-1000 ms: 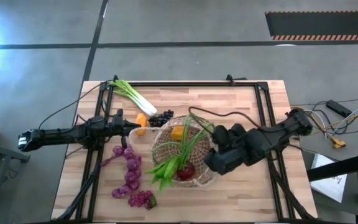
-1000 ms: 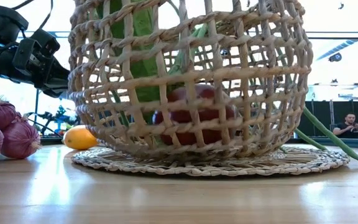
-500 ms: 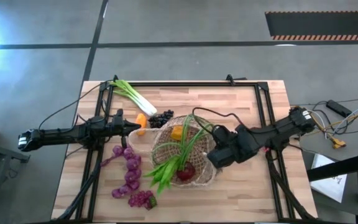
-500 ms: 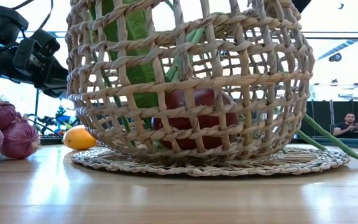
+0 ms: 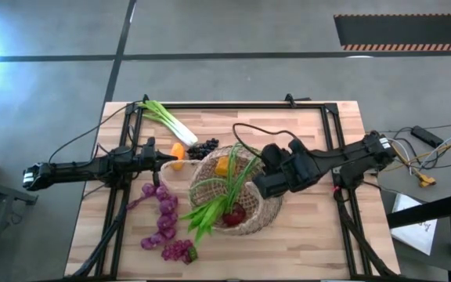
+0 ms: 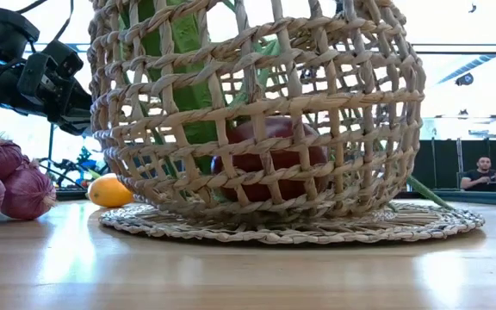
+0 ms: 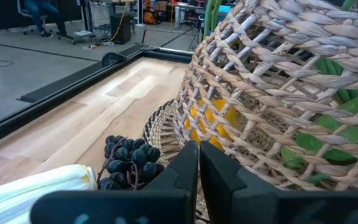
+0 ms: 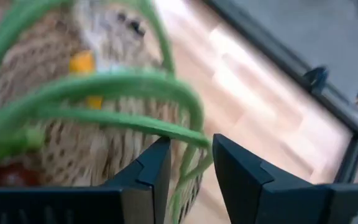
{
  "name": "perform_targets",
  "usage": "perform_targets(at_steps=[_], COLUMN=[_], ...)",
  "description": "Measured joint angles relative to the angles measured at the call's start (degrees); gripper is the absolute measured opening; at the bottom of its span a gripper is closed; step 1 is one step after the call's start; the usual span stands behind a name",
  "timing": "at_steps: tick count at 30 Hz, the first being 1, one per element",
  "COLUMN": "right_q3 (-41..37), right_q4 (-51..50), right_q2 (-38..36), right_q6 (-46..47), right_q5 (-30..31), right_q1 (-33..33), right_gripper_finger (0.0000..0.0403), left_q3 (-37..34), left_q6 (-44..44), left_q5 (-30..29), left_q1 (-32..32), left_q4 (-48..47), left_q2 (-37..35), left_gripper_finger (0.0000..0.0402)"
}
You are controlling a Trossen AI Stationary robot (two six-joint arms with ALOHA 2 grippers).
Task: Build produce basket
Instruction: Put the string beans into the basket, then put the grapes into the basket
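The wicker basket [image 5: 233,196] stands on a flat woven mat [image 6: 420,226] at the table's middle. It holds a red apple [image 6: 269,159], an orange piece [image 5: 222,166] and long green leaves [image 5: 210,213] whose thin stems [image 5: 245,157] arch over its far rim. My right gripper [image 5: 261,184] is open at the basket's right rim, with the stems [image 8: 104,115] between its fingers. My left gripper [image 5: 168,163] is shut beside the basket's left wall. On the table lie the leek [image 5: 167,119], dark grapes [image 5: 203,149], another orange piece [image 5: 177,150], a purple bunch [image 5: 163,215] and a pink-red bunch [image 5: 178,251]. My right gripper has one thin green stem [image 8: 194,138] lying across the gap between its open fingers, ending against the inner side of one finger [image 8: 229,158]. It is not pinched. The fingers slant down from the table's right. My left gripper: I cannot tell whether its shut tips [image 7: 197,155] touch the basket wall [image 7: 229,124].
A black frame [image 5: 233,106] runs round the table's working area. Loose produce fills the table's left half. Bare wood [image 5: 312,235] shows on the right and near sides of the basket. A person [image 6: 482,172] sits far off in the room.
My right gripper has moved from the basket's near right side toward the far edge, coming up to the right rim. The green stem that trailed onto the table right of the basket has lifted and drawn in toward the basket. The basket has rocked slightly.
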Motion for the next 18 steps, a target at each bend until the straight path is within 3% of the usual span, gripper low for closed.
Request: perform_targets(at_steps=[8, 18], right_q3=[0.2, 0.2], right_q4=[3.0, 29.7], right_q2=[0.0, 0.4], right_q6=[-1.3, -23.1], right_q5=[8.9, 8.1], right_q1=[-2.7, -5.5], right_gripper_finger=[0.0101, 0.01], left_q3=[0.0, 0.0], left_q6=[0.0, 0.0], left_q5=[0.0, 0.0], left_q1=[0.0, 0.0], left_q4=[0.0, 0.0], left_q2=[0.0, 0.0], left_gripper_finger=[0.0, 0.0])
